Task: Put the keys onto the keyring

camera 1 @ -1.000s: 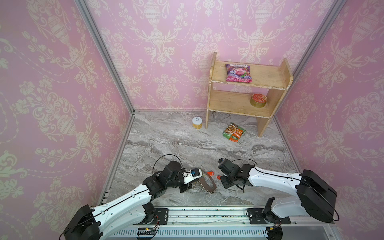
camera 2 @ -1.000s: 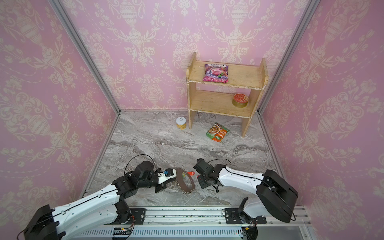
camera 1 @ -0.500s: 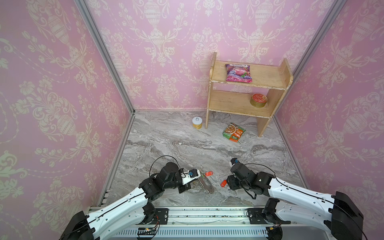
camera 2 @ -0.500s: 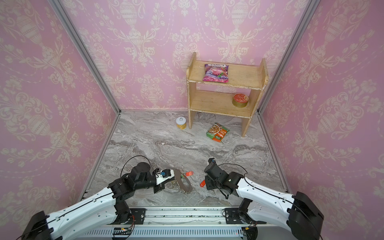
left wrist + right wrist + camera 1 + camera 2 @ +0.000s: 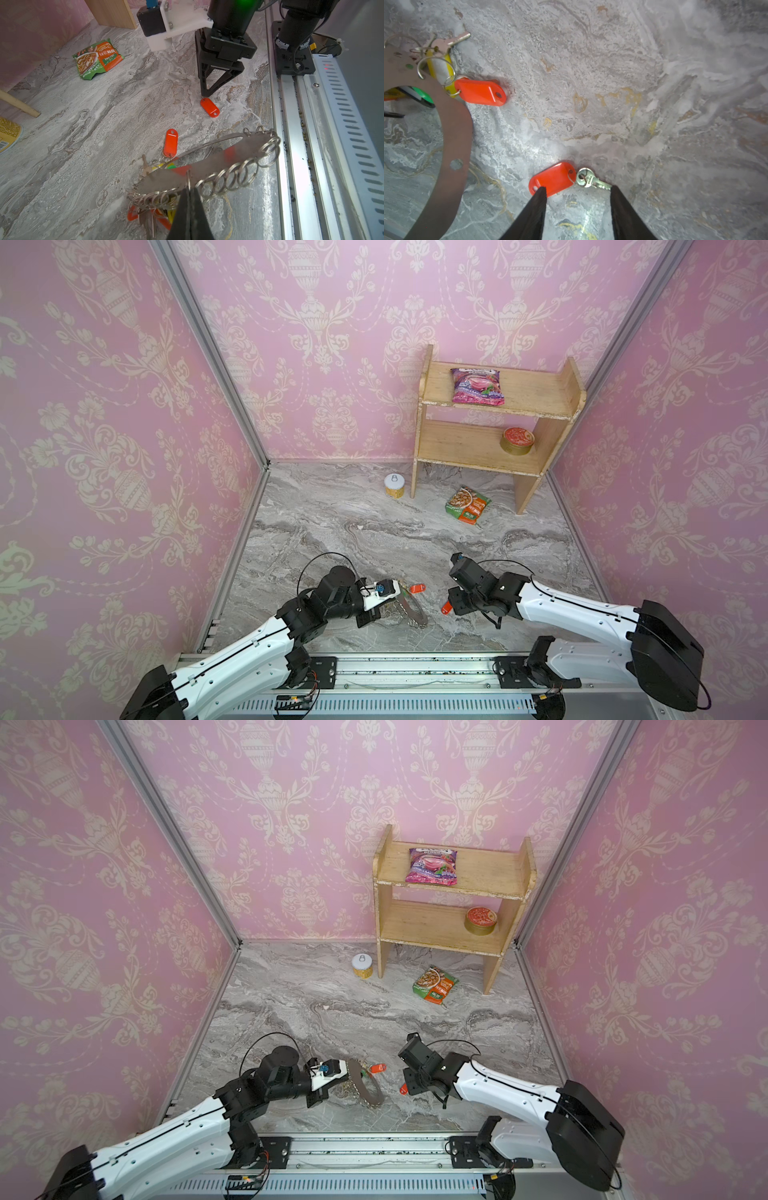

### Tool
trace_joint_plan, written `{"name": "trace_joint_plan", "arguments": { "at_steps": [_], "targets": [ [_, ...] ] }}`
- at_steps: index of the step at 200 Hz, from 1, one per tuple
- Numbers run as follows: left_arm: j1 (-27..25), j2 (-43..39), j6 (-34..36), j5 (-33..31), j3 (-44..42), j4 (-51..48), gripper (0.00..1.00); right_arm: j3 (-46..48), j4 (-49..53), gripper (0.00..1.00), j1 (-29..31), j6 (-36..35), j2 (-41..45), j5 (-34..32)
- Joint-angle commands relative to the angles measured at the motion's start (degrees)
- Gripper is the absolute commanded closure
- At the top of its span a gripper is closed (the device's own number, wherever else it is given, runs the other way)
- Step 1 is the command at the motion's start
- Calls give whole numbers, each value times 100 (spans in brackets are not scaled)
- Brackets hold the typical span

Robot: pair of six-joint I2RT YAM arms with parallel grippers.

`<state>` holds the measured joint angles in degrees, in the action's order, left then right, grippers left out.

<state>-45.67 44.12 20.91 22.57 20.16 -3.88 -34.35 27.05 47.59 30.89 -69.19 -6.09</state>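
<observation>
Two grippers low: left gripper (image 5: 188, 192) pinched closed on one keyring (image 5: 207, 164) link; right gripper (image 5: 578, 188) jaws parted, tips flanking loose red-tagged key (image 5: 552, 178).

A pale two-tier wooden shelf (image 5: 461, 445) held a pink-purple snack packet (image 5: 478, 385) on its upper board and a round red-lidded gold tin (image 5: 516, 440) on the lower. On the grey marbled tabletop (image 5: 365, 531), a small yellow can (image 5: 394, 485) stood beside its leg; a green-and-orange noodle packet (image 5: 467, 504) lay nearby.
</observation>
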Motion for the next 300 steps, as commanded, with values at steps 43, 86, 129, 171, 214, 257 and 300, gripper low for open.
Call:
{"name": "trace_joint_plan", "arguments": {
  "at_steps": [43,86,129,171,214,257,300],
  "targets": [
    [-54,-57,-113,178,-30,300,100,-154,-348,43,-432,-698,-559,815],
    [-75,-91,-113,143,-29,274,100,-147,-405,41,-568,-570,-825,1078],
    [-91,-113,-113,122,-26,282,100,59,-215,40,-569,-203,-524,1258],
    [-100,-133,-105,107,-25,277,100,237,-191,39,-413,185,-280,1447],
    [-109,-154,-101,100,-18,281,100,192,-371,38,-176,303,-411,1454],
    [-122,-195,-87,61,-21,251,100,10,171,42,-74,288,-39,490],
    [-126,-193,-78,47,-4,265,100,-156,321,59,342,303,149,-412]
  ]
}}
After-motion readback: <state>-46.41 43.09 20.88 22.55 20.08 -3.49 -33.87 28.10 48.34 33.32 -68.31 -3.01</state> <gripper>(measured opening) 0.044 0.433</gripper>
